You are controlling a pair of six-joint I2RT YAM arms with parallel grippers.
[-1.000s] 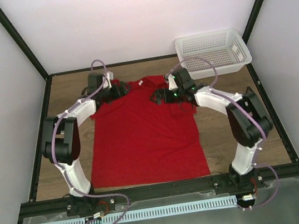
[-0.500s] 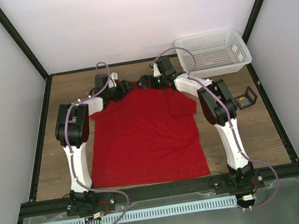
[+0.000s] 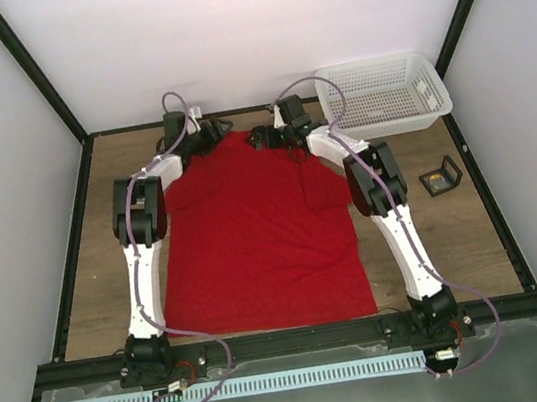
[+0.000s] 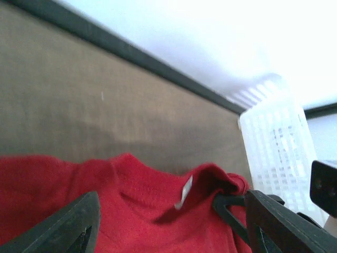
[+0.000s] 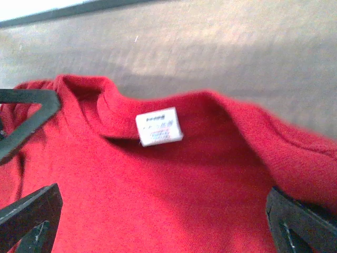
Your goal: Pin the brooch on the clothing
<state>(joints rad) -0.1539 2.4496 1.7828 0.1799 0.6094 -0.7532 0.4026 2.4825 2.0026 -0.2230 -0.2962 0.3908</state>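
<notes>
Red T-shirt (image 3: 256, 253): spread flat, neck label (image 5: 158, 128) at its far end.
Left gripper (image 4: 171, 226): jaws held wide apart, just left of label.
Right gripper (image 5: 160, 205): jaws held wide apart, just right of label.

Both arms are being stretched farther out, and the left gripper (image 3: 210, 134) and right gripper (image 3: 261, 138) are being drawn in to either side of the collar (image 5: 108, 108) of the red T-shirt (image 3: 253, 234). A black stand (image 3: 439, 178), well right of the collar, has been uncovered as the right arm was swung inward.
</notes>
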